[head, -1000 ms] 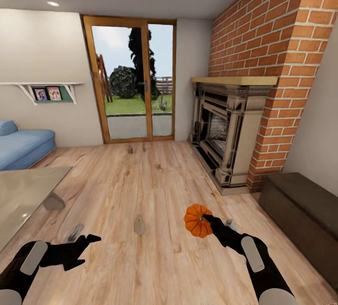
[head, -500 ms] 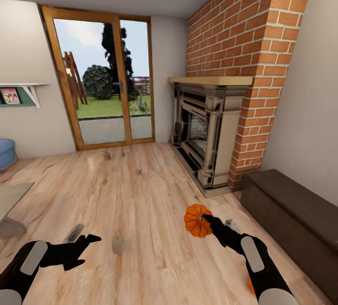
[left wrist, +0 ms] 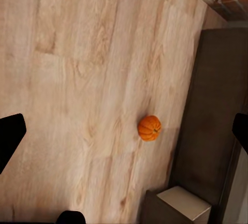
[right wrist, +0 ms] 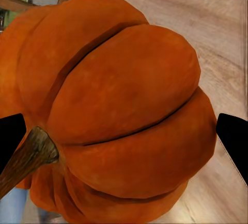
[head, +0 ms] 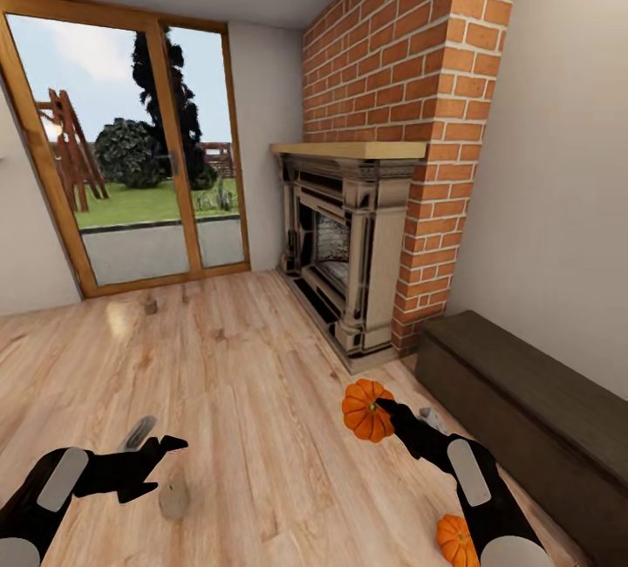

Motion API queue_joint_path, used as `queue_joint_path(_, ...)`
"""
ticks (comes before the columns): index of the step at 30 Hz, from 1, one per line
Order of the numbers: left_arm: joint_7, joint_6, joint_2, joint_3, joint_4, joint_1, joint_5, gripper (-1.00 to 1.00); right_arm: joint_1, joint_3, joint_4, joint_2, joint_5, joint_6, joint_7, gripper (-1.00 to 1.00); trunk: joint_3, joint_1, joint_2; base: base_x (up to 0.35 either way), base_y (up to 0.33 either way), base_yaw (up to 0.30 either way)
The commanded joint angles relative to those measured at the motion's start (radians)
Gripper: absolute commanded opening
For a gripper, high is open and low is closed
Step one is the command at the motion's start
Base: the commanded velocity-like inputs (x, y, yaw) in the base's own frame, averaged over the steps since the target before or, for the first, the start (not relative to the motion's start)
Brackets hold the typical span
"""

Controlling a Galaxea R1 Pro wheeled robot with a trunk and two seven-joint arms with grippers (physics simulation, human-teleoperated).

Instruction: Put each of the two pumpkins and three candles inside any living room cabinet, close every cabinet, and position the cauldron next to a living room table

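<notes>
1. Since the earlier frames the whole head view has swung to the right: sofa, shelf and glass table have left the picture, more of the cabinet [head: 532,401] shows, and a second pumpkin [head: 453,539] has come into sight on the floor. Both arms sit at the same place in the picture as before.
2. Nearest, the right gripper [head: 380,414] is clenched on the held pumpkin [head: 365,410], carried above the floor [head: 262,392]; in the right wrist view that pumpkin [right wrist: 119,110] sits between the two dark fingers, stem to one side.
3. The left gripper [head: 161,454] hangs spread apart and empty over bare boards, with a candle [head: 174,497] on the floor just beside it.
4. The second pumpkin lies by the right forearm, near the cabinet's front; the left wrist view shows it [left wrist: 149,128] on the boards just beside the dark unit [left wrist: 217,110].
5. Open floor runs ahead through the middle, edged on the right by the cabinet, then the fireplace [head: 349,244] and brick chimney [head: 392,70].
6. Farthest, another candle [head: 151,306] stands near the glass door [head: 122,174].
</notes>
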Motion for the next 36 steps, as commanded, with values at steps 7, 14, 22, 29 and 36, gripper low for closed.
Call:
queue_joint_path(7,0.0,0.0,0.0,0.0,0.0,0.0,0.0,1.0,0.0,0.0,0.0,0.0,-0.008,0.0,0.0,-1.0,0.0,0.0,0.0,0.145,0.0,-0.276)
queue_joint_path(14,0.0,0.0,0.0,0.0,0.0,0.0,0.0,1.0,0.0,-0.001,0.0,-0.001,-0.008,0.0,-0.001,-1.0,0.0,0.0,0.0,0.125,0.034,-0.276)
queue_joint_path(22,0.0,0.0,0.0,0.0,0.0,0.0,0.0,1.0,0.0,-0.001,0.0,0.0,-0.008,0.0,-0.001,-1.0,0.0,0.0,0.0,0.1,0.111,-0.276)
queue_joint_path(29,0.0,0.0,0.0,-0.001,0.0,0.0,0.0,1.0,0.0,0.0,0.0,0.0,-0.008,-0.001,-0.001,-1.0,0.0,0.0,0.0,0.011,0.157,-0.276)
queue_joint_path(36,0.0,0.0,0.001,-0.001,0.0,0.0,0.0,1.0,0.0,0.0,0.0,0.001,-0.008,-0.001,-0.002,-1.0,0.0,0.0,0.0,0.0,0.166,-0.276)
